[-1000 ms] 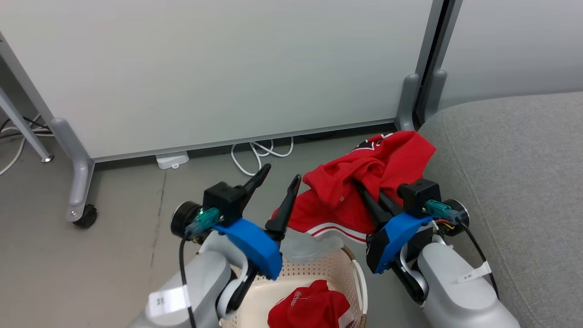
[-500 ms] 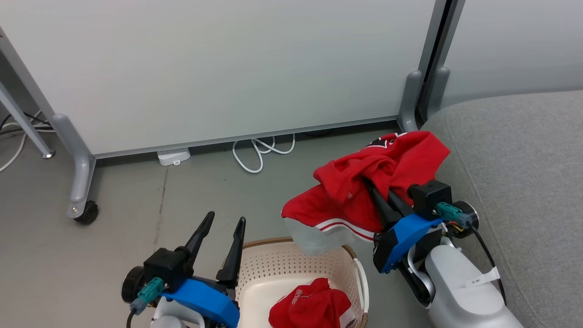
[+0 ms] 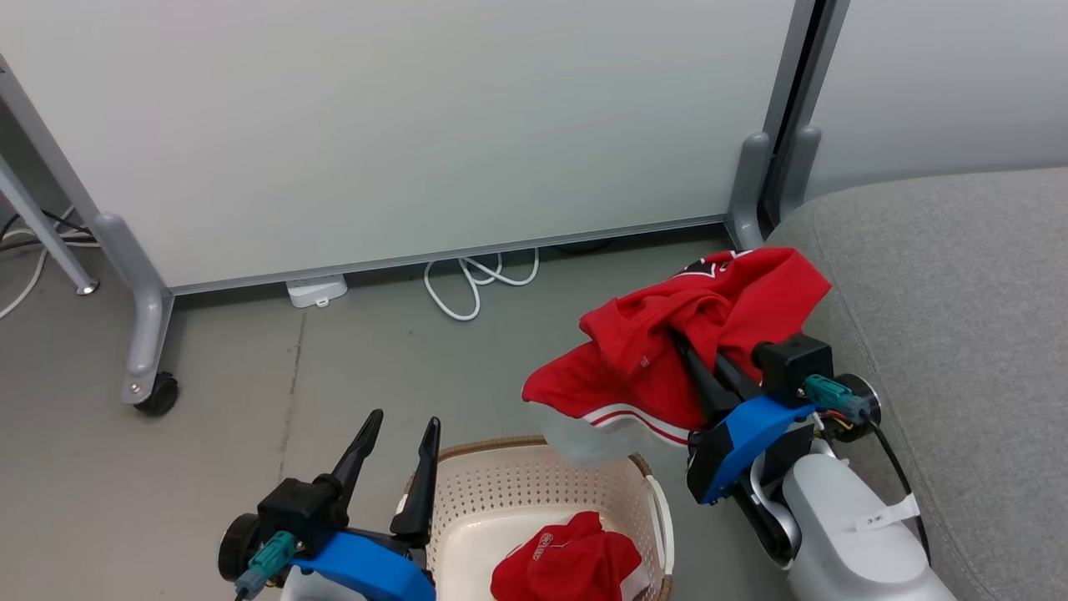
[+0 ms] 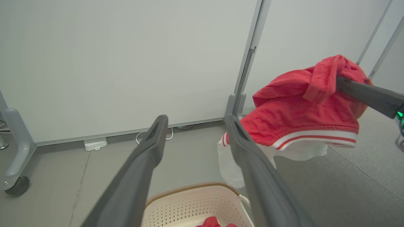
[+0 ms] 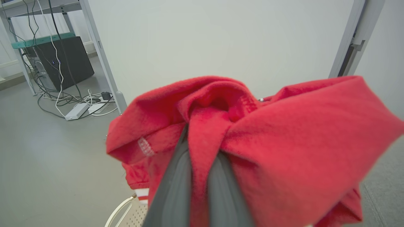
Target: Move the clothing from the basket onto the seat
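Observation:
My right gripper (image 3: 680, 344) is shut on a red garment (image 3: 676, 334) with white trim, held in the air beside the grey seat (image 3: 943, 317) and above the basket's far right corner. That garment (image 5: 252, 138) drapes over the right fingers (image 5: 176, 189); it also hangs at the right of the left wrist view (image 4: 303, 116). A second red garment (image 3: 567, 563) with small white lettering lies in the cream basket (image 3: 534, 484). My left gripper (image 3: 402, 421) stands open and empty at the basket's left rim, its fingers (image 4: 148, 151) apart.
A white partition panel (image 3: 400, 125) on grey wheeled feet (image 3: 146, 367) stands behind. A white cable (image 3: 476, 288) and a white power adapter (image 3: 315, 291) lie on the grey floor below it. A shelf with a black box (image 5: 63, 60) and cables stands farther off.
The left arm has dropped from beside the held garment down to the basket's left rim, still open. The right gripper with the red garment has shifted slightly right, toward the seat.

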Controlling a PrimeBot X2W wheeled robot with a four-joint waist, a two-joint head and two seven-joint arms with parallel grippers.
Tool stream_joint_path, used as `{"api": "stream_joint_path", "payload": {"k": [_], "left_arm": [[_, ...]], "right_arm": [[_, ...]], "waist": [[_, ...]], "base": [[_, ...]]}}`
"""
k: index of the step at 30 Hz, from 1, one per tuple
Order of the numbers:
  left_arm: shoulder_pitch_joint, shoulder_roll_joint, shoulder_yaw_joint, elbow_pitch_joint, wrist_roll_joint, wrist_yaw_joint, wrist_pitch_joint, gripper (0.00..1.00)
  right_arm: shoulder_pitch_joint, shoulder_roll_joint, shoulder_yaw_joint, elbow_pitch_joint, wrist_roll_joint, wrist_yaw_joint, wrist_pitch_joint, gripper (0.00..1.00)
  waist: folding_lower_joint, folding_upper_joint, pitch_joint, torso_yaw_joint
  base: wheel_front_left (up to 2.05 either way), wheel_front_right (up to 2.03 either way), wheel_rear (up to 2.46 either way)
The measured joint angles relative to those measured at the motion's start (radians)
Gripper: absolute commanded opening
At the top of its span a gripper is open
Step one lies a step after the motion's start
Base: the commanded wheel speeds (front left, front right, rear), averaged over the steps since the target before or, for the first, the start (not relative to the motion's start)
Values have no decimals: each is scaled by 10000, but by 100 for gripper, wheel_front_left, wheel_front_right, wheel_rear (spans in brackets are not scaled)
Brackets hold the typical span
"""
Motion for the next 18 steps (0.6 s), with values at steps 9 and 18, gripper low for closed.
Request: {"api": "stream_joint_path", "payload": {"k": [9, 18], "left_arm": [[72, 21, 13, -2, -104, -36, 0, 100], [83, 48, 13, 46, -138, -36, 0, 100]], "right_arm": [[25, 0, 52, -90, 0, 2, 73, 0], [15, 2, 219, -100, 54, 2, 113, 0]], "waist": [[0, 0, 23, -276], [0, 0, 112, -1280]], "base": [[0, 0, 0], [0, 0, 0]]}}
